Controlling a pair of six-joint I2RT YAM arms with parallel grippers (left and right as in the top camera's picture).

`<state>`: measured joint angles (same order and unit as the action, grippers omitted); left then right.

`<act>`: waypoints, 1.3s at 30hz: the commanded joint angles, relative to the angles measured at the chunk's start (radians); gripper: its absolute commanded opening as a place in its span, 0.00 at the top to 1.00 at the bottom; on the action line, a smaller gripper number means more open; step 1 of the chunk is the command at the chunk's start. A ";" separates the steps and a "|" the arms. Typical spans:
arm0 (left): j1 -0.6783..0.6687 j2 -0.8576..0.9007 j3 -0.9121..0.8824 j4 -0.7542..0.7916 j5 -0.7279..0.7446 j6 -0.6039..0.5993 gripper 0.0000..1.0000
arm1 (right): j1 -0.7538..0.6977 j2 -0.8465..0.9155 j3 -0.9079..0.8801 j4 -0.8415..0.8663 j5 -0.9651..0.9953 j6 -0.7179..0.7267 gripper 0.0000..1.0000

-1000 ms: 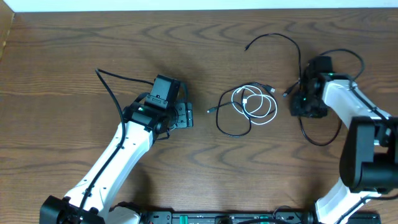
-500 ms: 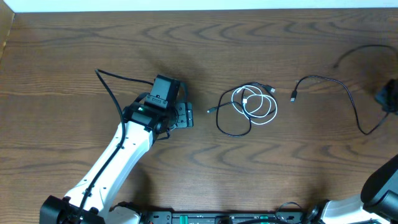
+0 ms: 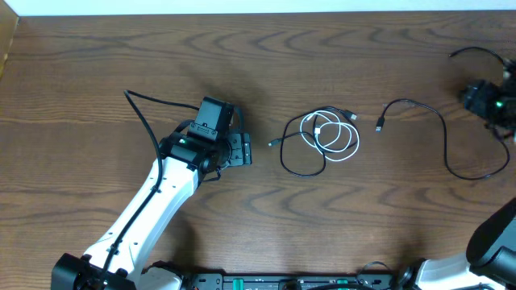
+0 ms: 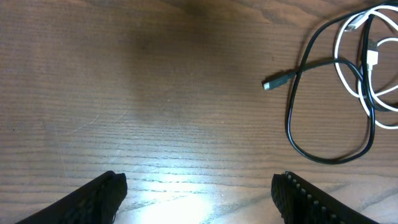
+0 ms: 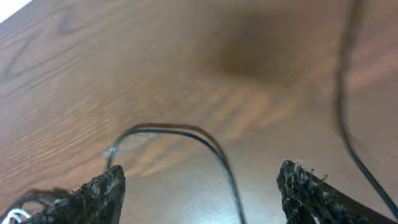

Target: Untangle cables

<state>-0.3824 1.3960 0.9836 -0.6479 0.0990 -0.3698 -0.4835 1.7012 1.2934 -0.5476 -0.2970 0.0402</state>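
Observation:
A white cable (image 3: 345, 148) and a black cable (image 3: 300, 169) lie looped over each other at the table's middle. They also show at the right of the left wrist view, the white cable (image 4: 368, 59) and the black cable (image 4: 323, 155) with its small plug (image 4: 268, 85). A second black cable (image 3: 444, 133) lies spread out apart from them on the right, its plug (image 3: 380, 125) toward the tangle. My left gripper (image 3: 239, 151) is open and empty, left of the tangle. My right gripper (image 3: 474, 97) is open near the right edge; the separate black cable (image 5: 217, 155) runs on the table below its jaws (image 5: 202, 183).
The wooden table (image 3: 97, 64) carries nothing else. A thick black arm cable (image 3: 149, 121) arcs beside the left arm. The table's far edge meets a white wall strip (image 3: 242, 6).
My right gripper swung from beside the tangle to the right edge, then came back a little inward. The second black cable now lies stretched out to the right, apart from the tangle. The left arm stayed still.

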 commanded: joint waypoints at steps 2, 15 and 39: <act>-0.001 0.002 0.001 -0.003 -0.002 -0.009 0.21 | 0.103 0.066 -0.002 0.041 0.068 -0.163 0.27; -0.001 0.002 0.001 -0.003 -0.003 -0.009 0.21 | 0.144 0.335 -0.002 0.127 0.172 -0.197 0.40; -0.001 0.001 0.001 -0.003 -0.002 -0.009 0.20 | -0.145 -0.012 -0.013 0.101 0.312 0.172 0.20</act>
<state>-0.3824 1.3960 0.9836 -0.6479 0.0986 -0.3698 -0.6285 1.6890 1.2808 -0.4530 0.0666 0.1612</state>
